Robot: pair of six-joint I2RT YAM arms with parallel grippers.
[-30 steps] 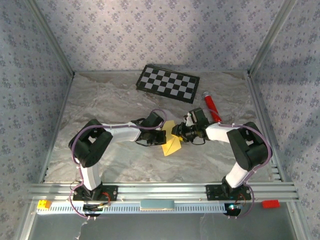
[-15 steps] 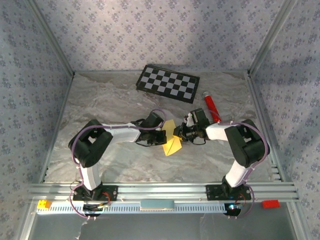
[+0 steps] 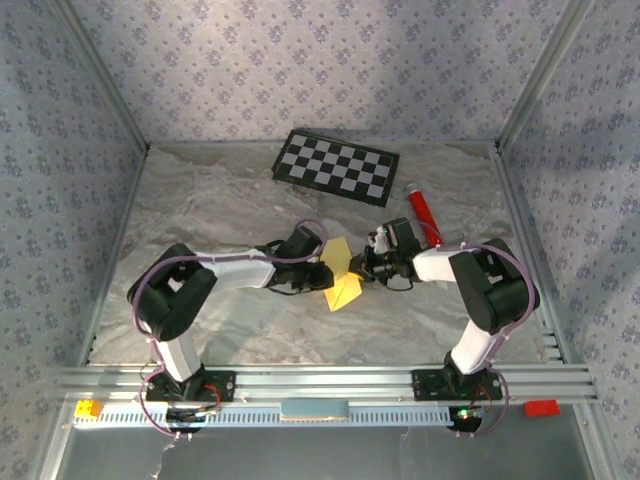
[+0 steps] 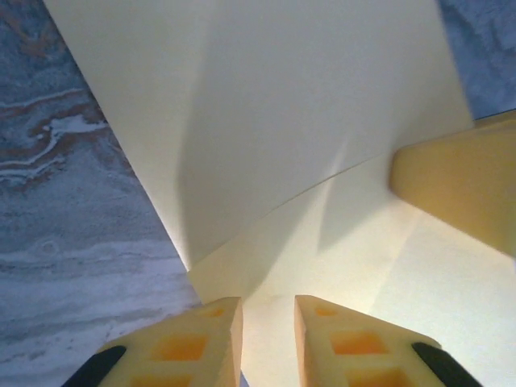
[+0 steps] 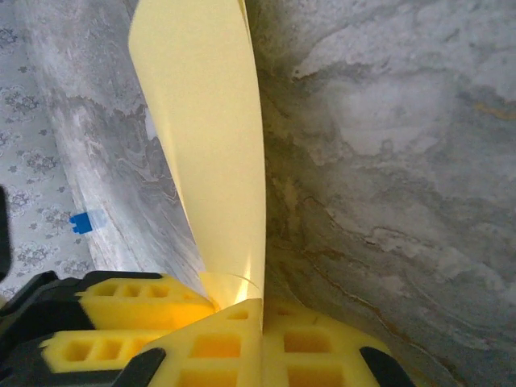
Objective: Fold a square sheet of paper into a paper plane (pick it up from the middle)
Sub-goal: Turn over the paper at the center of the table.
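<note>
Pale-yellow stock: the square sheet of paper (image 3: 341,278) stood partly raised off the marbled table (image 3: 200,200), doubled over on itself. It sat between the two grippers and touched both.
Right gripper: we found the right gripper (image 5: 235,305) fully closed on a folded edge of the sheet. From its pads the paper ran forward as a narrow doubled leaf.
Left gripper: the left gripper (image 4: 268,313) had its jaws parted by a narrow gap. The sheet lay just ahead of and beneath its fingertips, and we saw nothing clamped between them.
Fold condition: directly ahead of the left gripper a raised flap overlapped a lower layer. The line between them was curved and soft, not a pressed crease.
Step in hand: we judged this an early fold, with the right gripper pinning the fold and the left free to reposition. No dart shape had formed.
Next move: in our judgement the left gripper needed to bear down along the soft line and set the crease while the right kept its hold. Such thin paper would likely spring open otherwise.
Other items: the checkerboard panel (image 3: 337,167) and red tube (image 3: 421,212) lay well beyond both grippers, apart from the sheet.
</note>
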